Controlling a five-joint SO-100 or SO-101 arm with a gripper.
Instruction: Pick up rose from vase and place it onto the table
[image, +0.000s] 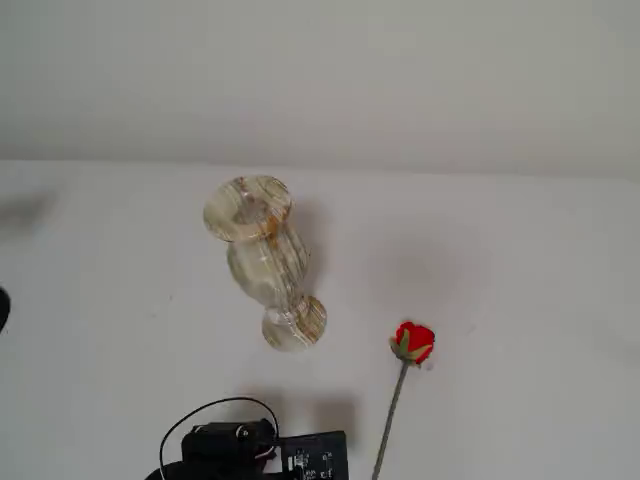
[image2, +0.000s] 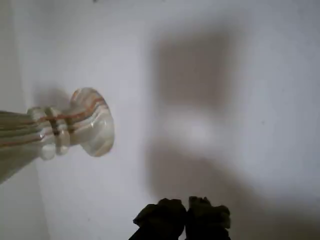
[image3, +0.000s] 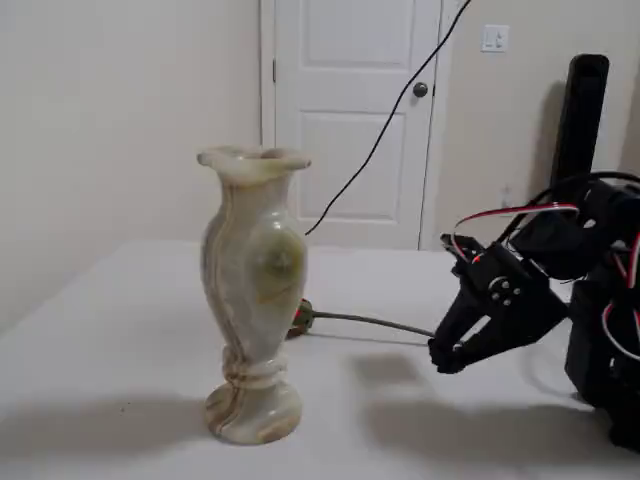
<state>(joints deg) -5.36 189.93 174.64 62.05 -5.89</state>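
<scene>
1. The rose (image: 413, 343) lies flat on the desk (image: 520, 280). In a fixed view its red bud sits just right of the vase's foot, apart from it, and the thin grey-green stem runs down towards the bottom edge of the picture.
2. In the other fixed view, taken from the side, only part of the rose (image3: 362, 321) shows: the bud is mostly hidden behind the vase, and the stem stretches to the right along the desk (image3: 130, 330) towards the arm.
3. The vase (image: 263, 259) stands upright on its round foot, with nothing in its flared mouth. From the side, the vase (image3: 251, 290) shows cream and beige stone with brown streaks, a narrow waist and a ringed base.
4. In the wrist view the vase (image2: 60, 127) enters from the left edge, its foot pointing right over the white desk (image2: 240, 100).
5. The jaws (image3: 447, 358) hang above the desk, off to the side of the stem, tips pointing down and left. They look closed together and hold nothing; in the wrist view the jaws (image2: 186, 212) show as two dark tips side by side at the bottom edge.
6. A white door (image3: 345, 110) with a round knob stands behind the desk, and a black cable (image3: 385, 110) crosses in front of it.
</scene>
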